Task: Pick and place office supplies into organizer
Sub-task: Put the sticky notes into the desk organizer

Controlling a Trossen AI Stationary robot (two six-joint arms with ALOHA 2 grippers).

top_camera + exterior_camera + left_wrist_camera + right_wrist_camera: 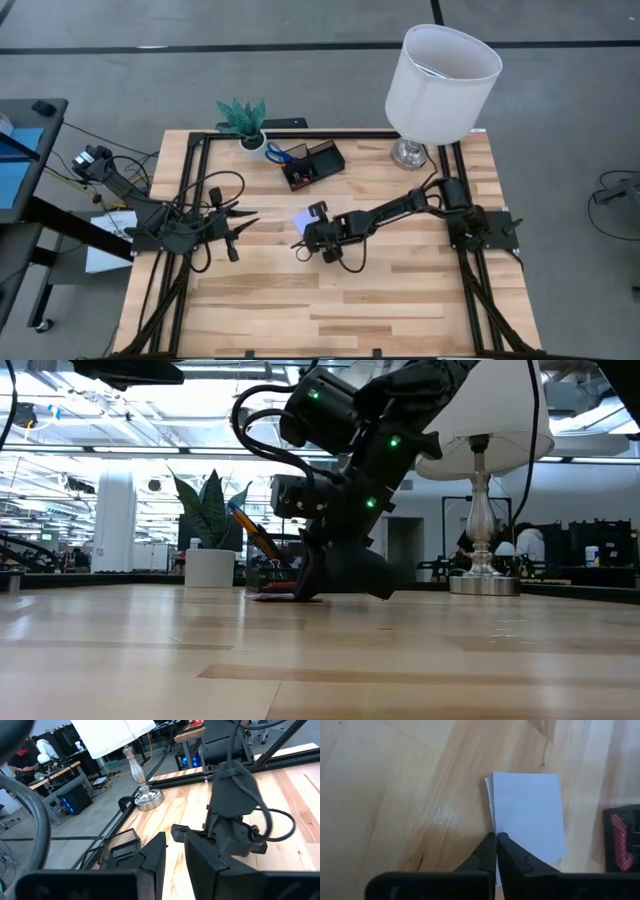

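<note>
Near the table's middle, right claw [496, 836] pressed together, tips at note pad [527, 812] edge, pinching it

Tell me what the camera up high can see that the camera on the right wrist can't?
Only the high view shows the small green potted plant, the big white lamp shade, blue-handled scissors standing in the organizer, and the left tool waiting at the table's left side.

Only the right wrist view shows, up close, the right tool shut, its tips meeting at the edge of the pale square note pad.

Both show that note pad, the light wooden table and the black rectangular organizer tray.
</note>
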